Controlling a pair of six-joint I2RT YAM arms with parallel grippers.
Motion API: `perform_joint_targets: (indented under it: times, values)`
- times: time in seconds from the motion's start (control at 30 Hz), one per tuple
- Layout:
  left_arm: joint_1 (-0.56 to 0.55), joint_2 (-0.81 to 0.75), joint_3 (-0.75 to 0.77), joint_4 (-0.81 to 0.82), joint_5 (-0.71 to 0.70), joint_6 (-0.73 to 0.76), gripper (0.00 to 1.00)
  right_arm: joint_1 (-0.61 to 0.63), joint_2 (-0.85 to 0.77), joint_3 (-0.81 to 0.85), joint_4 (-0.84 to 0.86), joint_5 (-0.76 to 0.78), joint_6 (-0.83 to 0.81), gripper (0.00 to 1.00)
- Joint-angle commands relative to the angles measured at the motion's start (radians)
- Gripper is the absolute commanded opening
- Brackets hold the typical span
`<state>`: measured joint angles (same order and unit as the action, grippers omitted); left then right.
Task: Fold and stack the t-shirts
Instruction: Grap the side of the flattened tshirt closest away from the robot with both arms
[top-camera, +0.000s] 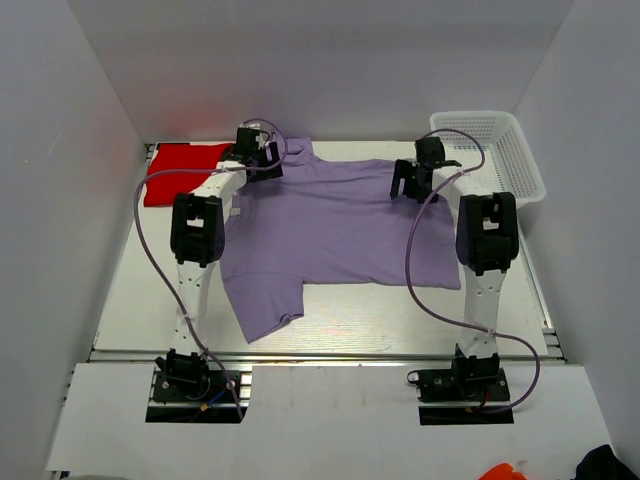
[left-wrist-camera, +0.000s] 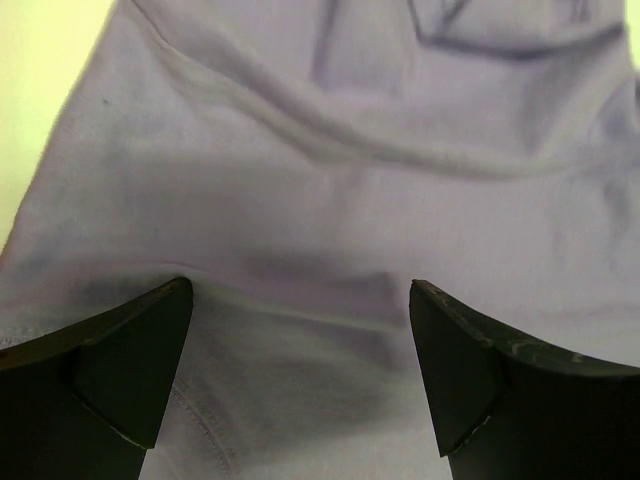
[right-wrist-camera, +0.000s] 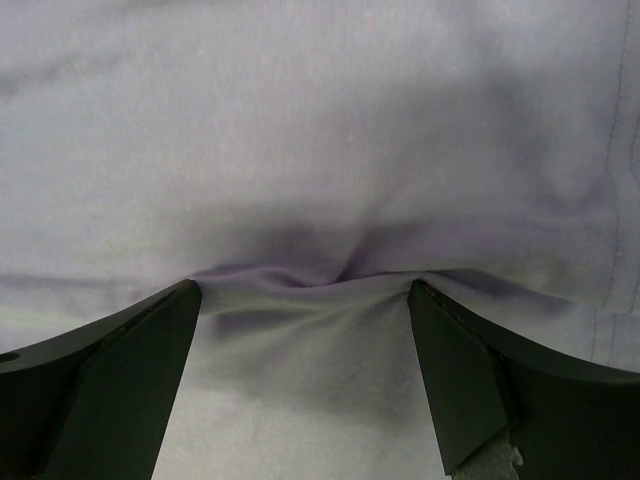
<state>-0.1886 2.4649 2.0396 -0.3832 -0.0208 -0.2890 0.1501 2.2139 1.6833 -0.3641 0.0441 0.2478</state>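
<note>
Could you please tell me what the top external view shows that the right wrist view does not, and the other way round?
Only the top external view shows the folded red t-shirt at the far left, the white basket at the far right, the left gripper, and the lavender t-shirt spread out. Only the right wrist view shows a small pucker in the cloth between its fingertips and a stitched seam. Both show lavender cloth and the open right gripper.

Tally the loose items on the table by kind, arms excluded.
Shirts: 2 (purple shirt, red shirt)
Baskets: 1 (white basket)
Total: 3
</note>
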Motion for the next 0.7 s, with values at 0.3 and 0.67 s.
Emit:
perform_joint_targets:
  times: [0.3, 0.67]
  values:
    - [0.011, -0.007, 0.027, -0.004, 0.189, 0.014, 1.00, 0.000, -0.046, 0.086, -0.067, -0.087, -0.085, 0.91]
    - [-0.020, -0.616, -0.517, 0.101, 0.185, 0.011, 1.00, 0.029, -0.451, -0.275, 0.129, -0.164, -0.071, 0.91]
